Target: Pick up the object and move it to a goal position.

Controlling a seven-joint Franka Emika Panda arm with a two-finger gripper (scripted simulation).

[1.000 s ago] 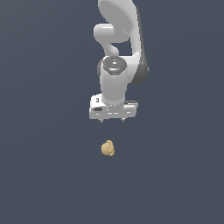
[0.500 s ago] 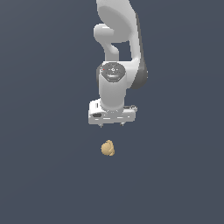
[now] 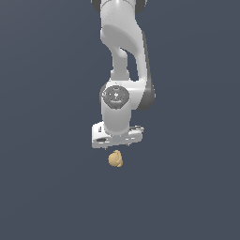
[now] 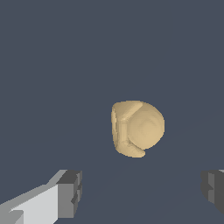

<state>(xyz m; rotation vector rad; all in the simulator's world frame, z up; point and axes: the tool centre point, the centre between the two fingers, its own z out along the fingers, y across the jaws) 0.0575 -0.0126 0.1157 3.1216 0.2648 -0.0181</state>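
- Gripper point(image 3: 117, 146) on my Panda arm point(image 3: 123, 56) hangs just above the object point(image 3: 116, 159); its jaws stand wide apart and hold nothing.
- From the wrist camera I see the two dark finger pads point(image 4: 72, 192) spread far to either side, with the object point(image 4: 137, 128) clear of both and touching neither.
- On the exterior view the object sits at about six o'clock from the gripper body, close beneath it; I cannot tell whether a gap remains between the fingertips and the blob.
- Around it I see only a flat, even slate-grey ground point(image 3: 47, 187), with no edge, wall or horizon to read.
- My object is a tan-yellow lump, roundish on one side with a smooth dome, faceted and ridged on the other.
- White, glossy shells cover the arm; a round grey disc point(image 3: 115, 95) marks the wrist joint.
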